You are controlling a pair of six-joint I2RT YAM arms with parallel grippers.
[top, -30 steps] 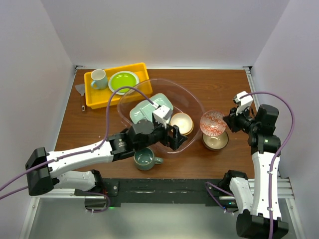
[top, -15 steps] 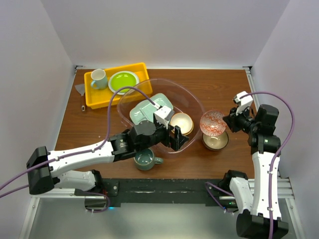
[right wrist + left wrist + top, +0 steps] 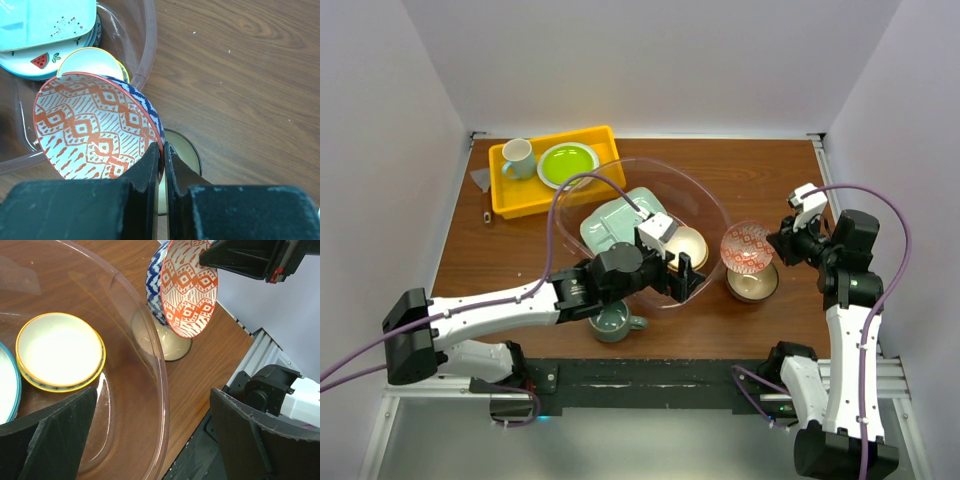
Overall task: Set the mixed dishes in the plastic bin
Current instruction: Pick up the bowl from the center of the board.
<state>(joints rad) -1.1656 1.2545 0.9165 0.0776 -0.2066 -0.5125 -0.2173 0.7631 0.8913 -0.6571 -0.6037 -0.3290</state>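
The patterned bowl (image 3: 95,130) in my right claw (image 3: 162,147) hides most of the dark-rimmed bowl (image 3: 186,150) beneath it, while the pale-green tray (image 3: 45,17), cropped at the top, covers most of the plates (image 3: 30,62).

The right-hand patterned bowl (image 3: 95,125) is white with orange-red diamonds inside and blue zigzags outside, the cream bowl (image 3: 59,351) in the faintly pink clear bin (image 3: 162,405) has a yellow rim, the near mug (image 3: 610,320) is grey-green, and the far-left tray (image 3: 510,197) is yellow.

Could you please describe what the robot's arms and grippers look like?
The left arm and right arm have white links, black joints and black bases. A purple cable loops along each. The left gripper and right gripper are black with flat, angular fingers.
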